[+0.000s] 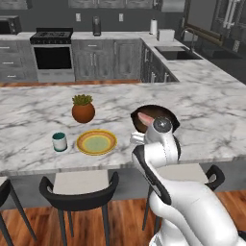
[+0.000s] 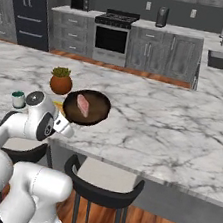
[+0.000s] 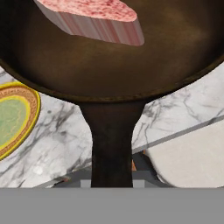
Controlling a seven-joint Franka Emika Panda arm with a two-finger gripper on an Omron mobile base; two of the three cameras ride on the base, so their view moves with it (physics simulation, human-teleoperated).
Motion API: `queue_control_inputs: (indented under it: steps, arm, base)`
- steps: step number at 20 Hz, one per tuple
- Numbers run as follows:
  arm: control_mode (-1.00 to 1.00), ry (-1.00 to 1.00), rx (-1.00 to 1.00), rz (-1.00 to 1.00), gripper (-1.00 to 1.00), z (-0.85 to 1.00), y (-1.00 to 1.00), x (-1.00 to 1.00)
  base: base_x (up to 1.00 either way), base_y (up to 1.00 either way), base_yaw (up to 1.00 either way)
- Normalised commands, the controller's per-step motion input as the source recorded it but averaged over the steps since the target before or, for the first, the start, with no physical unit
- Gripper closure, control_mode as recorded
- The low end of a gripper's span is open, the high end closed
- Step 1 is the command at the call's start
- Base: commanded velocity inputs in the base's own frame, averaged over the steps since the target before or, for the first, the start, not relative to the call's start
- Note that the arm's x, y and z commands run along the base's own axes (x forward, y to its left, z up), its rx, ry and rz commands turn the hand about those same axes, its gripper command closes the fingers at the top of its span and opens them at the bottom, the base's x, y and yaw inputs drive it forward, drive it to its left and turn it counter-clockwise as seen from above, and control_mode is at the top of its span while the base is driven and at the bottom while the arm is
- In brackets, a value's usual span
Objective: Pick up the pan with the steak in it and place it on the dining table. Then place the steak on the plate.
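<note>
Dark handle: pan [image 3: 109, 65] handle runs straight toward the hand camera, out over the near overhanging edge of the dining table [image 1: 202, 105]; a stool seat [image 3: 192, 157] lies below it.
Gripper: gripper [image 3: 111, 183] fingertips are not clearly visible; jaws read as drawn together on the pan handle, given the handle leads into the hand.
Arm pose: white arm rises from the base below the near edge, elbow folded, wrist above the table top, hand pointing down onto the handle.
Pan position: pan is held up well clear of the marble, near the near edge.
Steak: steak [image 2: 83, 104] lies inside the pan, toward the far half of the pan floor, pink face up.
Plate: plate [image 1: 96, 142] lies on the table just beside the pan, on its left, close to the near edge.
Mug: mug [image 1: 59, 141] stands left of the plate.
Plant pot: plant pot [image 1: 83, 109] stands behind the plate, further in from the edge.
Risk, edge: judged, a release this close to the near edge could let the handle's weight tip the pan off.
Risk, tilt: judged, any roll of the wrist would slide the steak to the rim.
Risk, neighbours: judged, a leftward drift while lowering would knock the plate.
</note>
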Motion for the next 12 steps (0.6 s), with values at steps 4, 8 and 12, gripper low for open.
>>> queue_control_inputs:
  steps: [4,8,12]
  arm:
    - [-1.00,0.07,-0.01,0.01,1.00,-0.33,0.00,0.16]
    - [-1.00,0.10,-0.01,0.02,1.00,-0.17,0.01,0.08]
    - [-1.00,0.09,-0.01,0.00,1.00,-0.19,0.00,0.13]
  base:
    - [0.00,0.00,0.00]
    - [0.00,0.00,0.00]
    - [0.00,0.00,0.00]
